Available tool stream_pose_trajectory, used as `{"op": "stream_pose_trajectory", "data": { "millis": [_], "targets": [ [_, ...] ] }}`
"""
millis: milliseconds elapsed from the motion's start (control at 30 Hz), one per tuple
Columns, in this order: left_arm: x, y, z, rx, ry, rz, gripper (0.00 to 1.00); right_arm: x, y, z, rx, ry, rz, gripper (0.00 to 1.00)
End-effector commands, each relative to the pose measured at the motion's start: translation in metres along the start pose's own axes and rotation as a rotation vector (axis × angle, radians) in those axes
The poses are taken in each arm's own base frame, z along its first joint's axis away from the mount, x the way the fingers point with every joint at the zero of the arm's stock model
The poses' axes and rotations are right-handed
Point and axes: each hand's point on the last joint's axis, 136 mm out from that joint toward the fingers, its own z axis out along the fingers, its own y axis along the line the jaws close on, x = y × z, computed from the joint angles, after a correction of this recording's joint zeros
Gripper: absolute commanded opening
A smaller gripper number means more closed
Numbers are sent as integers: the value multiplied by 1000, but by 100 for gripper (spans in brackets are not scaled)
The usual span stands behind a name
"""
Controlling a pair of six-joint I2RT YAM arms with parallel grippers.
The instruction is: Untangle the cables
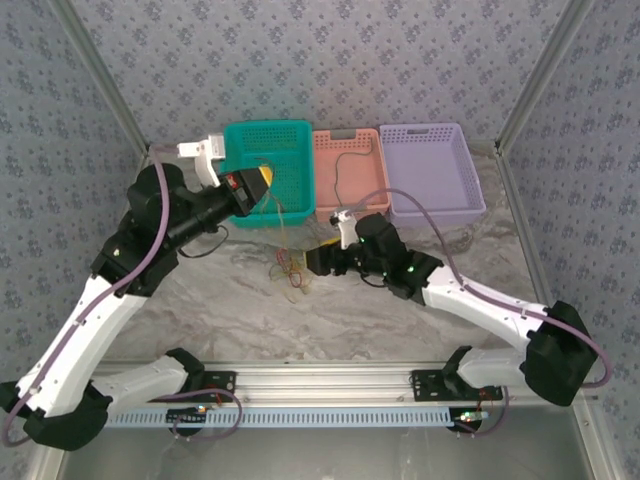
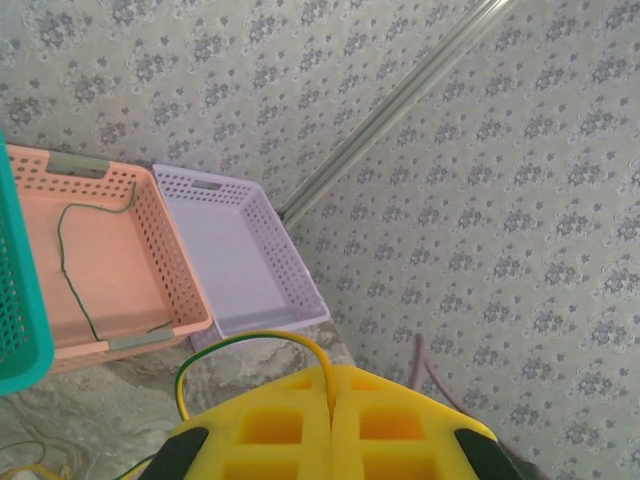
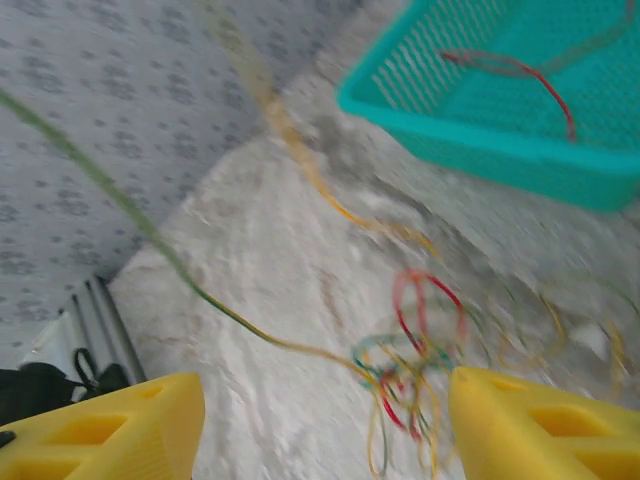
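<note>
I'm working in a lab test cell: the left arm (image 1: 100,310) and right arm (image 1: 480,300) are bolted to an aluminium rail (image 1: 330,380) at the edge of a marble-print table (image 1: 250,320), boxed in by wallpapered panels (image 1: 300,60) on metal posts (image 1: 540,75), with three plastic baskets (image 1: 430,165) lined up at the back.

Left gripper (image 2: 330,425) closed, right gripper (image 3: 325,420) spread
</note>
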Motion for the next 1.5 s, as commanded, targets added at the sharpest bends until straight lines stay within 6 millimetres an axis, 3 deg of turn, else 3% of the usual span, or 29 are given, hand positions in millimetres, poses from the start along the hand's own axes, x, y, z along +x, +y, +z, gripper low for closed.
{"op": "stream_pose_trajectory", "data": {
  "millis": [0,200,333,367,433,667,767,800,833,933,967,1033,1167,1267,1333,1467],
  "targets": [
    [-1,-14,-3,42,13,33,0,-55,28,-12,-33,-171,-103,70],
    [-5,-21,-3,51,15,51,0,-97,58,-20,-85,-253,-139,69],
    [-6,-22,1,51,25,54,0,-106,68,-13,-100,-240,-150,67],
    [-5,-23,2,55,29,53,0,-120,74,-16,-105,-265,-151,67],
    [-4,-25,5,64,36,50,0,-125,73,-10,-90,-255,-150,63],
    [-3,-28,6,75,38,52,0,-145,69,-1,-56,-260,-128,30],
    [-4,-30,3,79,32,56,0,-150,61,1,-25,-259,-105,2],
    [-4,-30,1,76,27,57,0,-152,58,0,-11,-263,-97,0],
    [-5,-26,-1,59,22,57,4,-155,55,-3,3,-272,-91,0],
    [-3,-8,-10,-20,-9,49,50,-168,43,-16,39,-305,-52,0],
    [-1,0,-14,-51,-23,39,58,-174,40,-22,48,-318,-38,0],
    [10,26,-22,-125,-46,6,68,-186,34,-35,68,-338,-4,0],
    [56,78,-24,-219,-29,-81,68,-205,26,-54,98,-355,47,0],
    [102,115,-15,-251,28,-164,62,-217,25,-67,101,-369,77,0],
    [133,132,-6,-252,75,-202,51,-225,27,-76,105,-380,82,0],
    [170,152,6,-287,140,-210,49,-242,34,-91,91,-400,78,0]
  ]
}}
